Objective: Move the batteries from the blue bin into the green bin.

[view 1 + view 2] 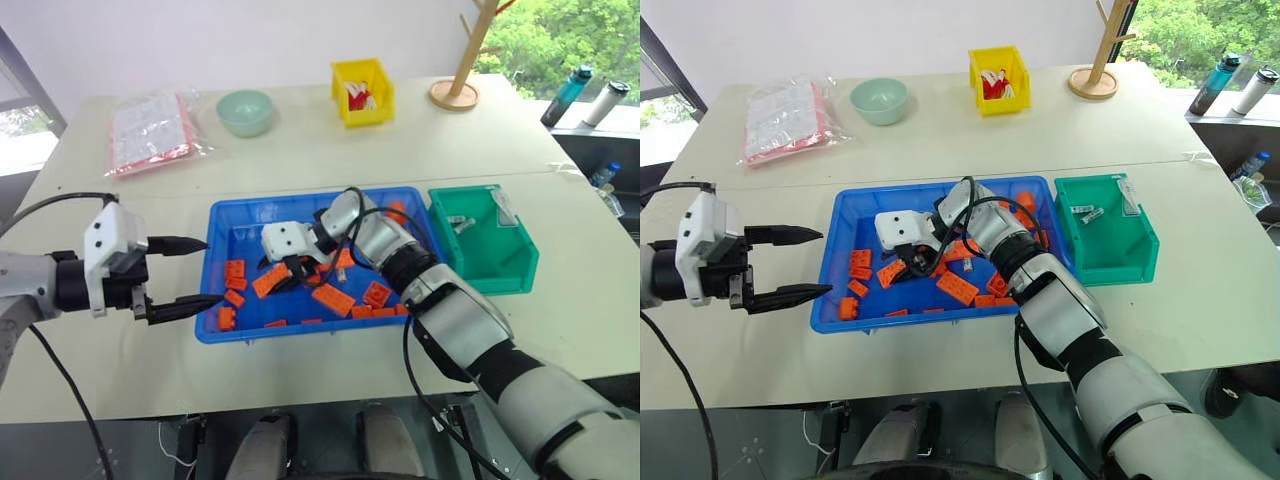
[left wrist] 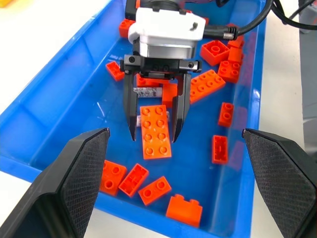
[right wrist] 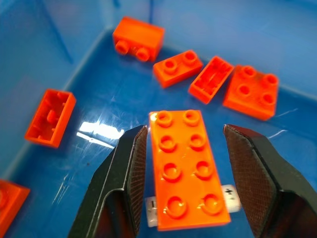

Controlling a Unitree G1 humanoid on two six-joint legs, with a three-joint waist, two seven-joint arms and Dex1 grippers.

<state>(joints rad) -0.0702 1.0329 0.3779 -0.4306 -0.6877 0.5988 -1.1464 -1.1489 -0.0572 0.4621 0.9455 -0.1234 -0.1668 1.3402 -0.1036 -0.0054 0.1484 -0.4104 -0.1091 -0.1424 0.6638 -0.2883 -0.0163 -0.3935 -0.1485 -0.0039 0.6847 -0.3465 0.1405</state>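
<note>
Battery (image 3: 229, 191): hard, slick, rolls; pinned under brick (image 3: 187, 166), ends exposed.
Hold: mid-barrel once uncovered.
Right gripper (image 2: 154, 130): fingers straddle brick, nothing grasped.
Left gripper (image 1: 192, 272): released.

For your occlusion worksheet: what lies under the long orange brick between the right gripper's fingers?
A battery lies crosswise under the long orange brick, inside the blue bin. Its two ends with polarity marks stick out; its middle is covered.
</note>
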